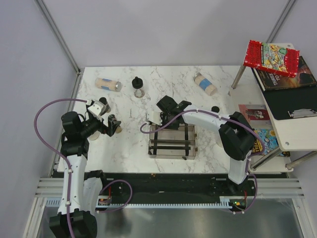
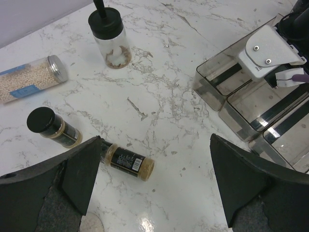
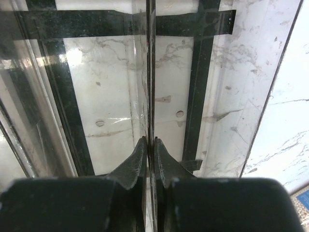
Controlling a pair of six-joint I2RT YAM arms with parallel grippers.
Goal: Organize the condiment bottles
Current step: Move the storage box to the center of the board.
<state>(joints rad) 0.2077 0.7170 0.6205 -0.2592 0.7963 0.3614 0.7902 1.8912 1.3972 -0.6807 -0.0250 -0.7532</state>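
Brown glass with a dark label marks the spice bottle (image 2: pixel 129 162) that is seen lying on its side on the marbled surface (image 2: pixel 169 96), just under the widely spread left gripper (image 2: pixel 155 145). Its long axis runs roughly across the gap between the fingers, and one end is hidden behind a finger (image 2: pixel 82 174). A turn of the wrist is therefore judged necessary before it can be pinched across its width. The left arm is plainly the nearer one to it. Just beyond, a second spice bottle (image 2: pixel 48 125) is seen upright under a black cap, apart from the first. Off to the side, the clear rack (image 2: pixel 231 104) is gripped by the right gripper (image 3: pixel 150 152), whose fingers are pressed together on a thin dividing wall. No bottle is seen in the compartments that show. Farther out, a beige-filled bottle (image 2: pixel 29 81) with a silver cap lies on its side, and a black-lidded jar (image 2: pixel 111 38) stands upright. Another beige-filled bottle (image 1: pixel 205 83) lies toward the far right of the surface, nearer the right arm.
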